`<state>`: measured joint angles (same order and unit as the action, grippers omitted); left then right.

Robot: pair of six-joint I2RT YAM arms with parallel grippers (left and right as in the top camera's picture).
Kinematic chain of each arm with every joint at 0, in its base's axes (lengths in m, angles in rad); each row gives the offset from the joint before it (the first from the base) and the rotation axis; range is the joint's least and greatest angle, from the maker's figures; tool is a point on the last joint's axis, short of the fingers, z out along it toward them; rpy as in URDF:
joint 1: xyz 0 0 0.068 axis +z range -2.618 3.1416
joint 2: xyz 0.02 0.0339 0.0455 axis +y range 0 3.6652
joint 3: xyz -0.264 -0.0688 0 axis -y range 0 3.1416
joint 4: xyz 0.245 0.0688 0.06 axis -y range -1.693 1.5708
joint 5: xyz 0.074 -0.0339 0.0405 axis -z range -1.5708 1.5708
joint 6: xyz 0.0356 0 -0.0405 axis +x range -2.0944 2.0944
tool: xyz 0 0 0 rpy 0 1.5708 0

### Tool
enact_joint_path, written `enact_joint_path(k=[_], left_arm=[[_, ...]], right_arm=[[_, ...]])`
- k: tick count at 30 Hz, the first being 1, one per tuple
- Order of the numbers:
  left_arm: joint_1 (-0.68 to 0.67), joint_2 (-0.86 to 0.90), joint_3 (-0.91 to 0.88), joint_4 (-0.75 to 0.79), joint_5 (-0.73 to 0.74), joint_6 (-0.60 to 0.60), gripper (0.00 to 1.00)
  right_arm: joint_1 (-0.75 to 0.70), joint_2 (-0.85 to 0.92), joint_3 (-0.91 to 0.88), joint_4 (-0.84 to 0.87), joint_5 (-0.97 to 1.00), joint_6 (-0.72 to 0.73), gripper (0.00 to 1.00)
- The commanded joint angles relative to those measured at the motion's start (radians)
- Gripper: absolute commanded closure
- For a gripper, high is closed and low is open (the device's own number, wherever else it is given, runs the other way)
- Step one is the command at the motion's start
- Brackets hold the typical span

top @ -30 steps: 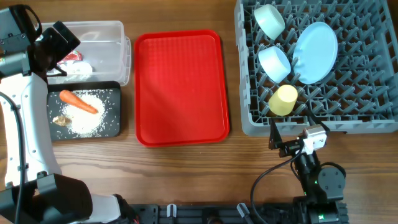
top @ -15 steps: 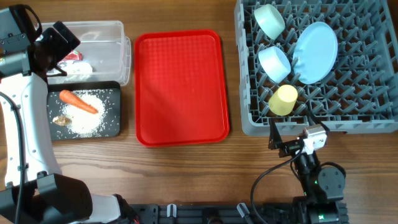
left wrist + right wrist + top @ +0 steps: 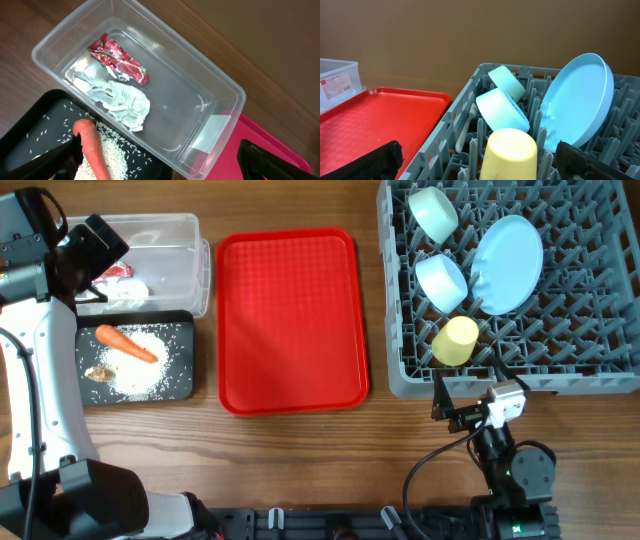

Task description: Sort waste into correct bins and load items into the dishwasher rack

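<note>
Nearest you, your right gripper point(image 3: 455, 410) sits low at the table point(image 3: 300, 470) edge, just in front of the rack point(image 3: 600, 375). Its fingers point(image 3: 370, 160) are spread wide with nothing between them.

Just past it, the cup point(image 3: 455, 340) sits tipped among the pegs in the rack's near left part. Behind the cup one bowl point(image 3: 441, 281) stands on edge, and the other bowl point(image 3: 432, 212) is tilted at the far left corner. The plate point(image 3: 506, 250) leans on edge to the right of both bowls, close against the nearer one. In your right wrist view a white spoon point(image 3: 464, 131) lies down between the pegs along the rack's left wall.

In the middle of the table the red tray point(image 3: 290, 320) lies flat, apart from the rack and from both bins.

On your left, the black tray point(image 3: 183, 328) is the nearer bin. Rice point(image 3: 150, 372) is spread over its middle, and the carrot point(image 3: 126, 343) lies slantwise across the far part of that rice. The scraps point(image 3: 98, 373) sit at the left edge, just beside the rice.

Directly behind it, right against the tray's far edge, is the tub point(image 3: 180, 240). The wrapper point(image 3: 119, 59) and the tissue point(image 3: 117, 97) lie at its left end, touching each other. Your left gripper point(image 3: 92, 242) hovers above that end with its fingers point(image 3: 45, 160) wide apart and holding nothing.
</note>
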<state>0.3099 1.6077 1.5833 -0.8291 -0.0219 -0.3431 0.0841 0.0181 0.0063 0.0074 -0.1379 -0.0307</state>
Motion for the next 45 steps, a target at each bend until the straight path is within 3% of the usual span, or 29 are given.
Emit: enact_joint_path(k=[1, 5, 10, 14, 18, 24, 37, 45], left_arm=[[-0.011, -0.076, -0.002, -0.073, -0.041, -0.002, 0.0], [-0.056, -0.193, -0.069, -0.09, -0.048, -0.002, 0.0], [-0.085, -0.452, -0.34, 0.151, -0.004, -0.001, 0.0], [-0.099, -0.724, -0.679, 0.405, 0.098, 0.06, 0.0], [-0.148, -0.99, -0.984, 0.589, 0.108, 0.074, 0.0], [-0.227, -1.275, -1.276, 0.706, 0.107, 0.074, 0.0], [-0.28, -1.599, -1.56, 0.726, 0.077, 0.078, 0.0], [-0.28, -1.605, -1.573, 0.748, 0.047, 0.077, 0.0]], right_arm=[[-0.006, -0.014, -0.001, 0.005, -0.019, 0.011, 0.0], [-0.006, -0.014, -0.001, 0.005, -0.019, 0.011, 0.0], [-0.006, -0.014, -0.001, 0.005, -0.019, 0.011, 0.0], [-0.006, -0.014, -0.001, 0.005, -0.019, 0.011, 0.0], [-0.006, -0.014, -0.001, 0.005, -0.019, 0.011, 0.0], [-0.006, -0.014, -0.001, 0.005, -0.019, 0.011, 0.0], [-0.006, -0.014, -0.001, 0.005, -0.019, 0.011, 0.0], [-0.006, -0.014, -0.001, 0.005, -0.019, 0.011, 0.0]])
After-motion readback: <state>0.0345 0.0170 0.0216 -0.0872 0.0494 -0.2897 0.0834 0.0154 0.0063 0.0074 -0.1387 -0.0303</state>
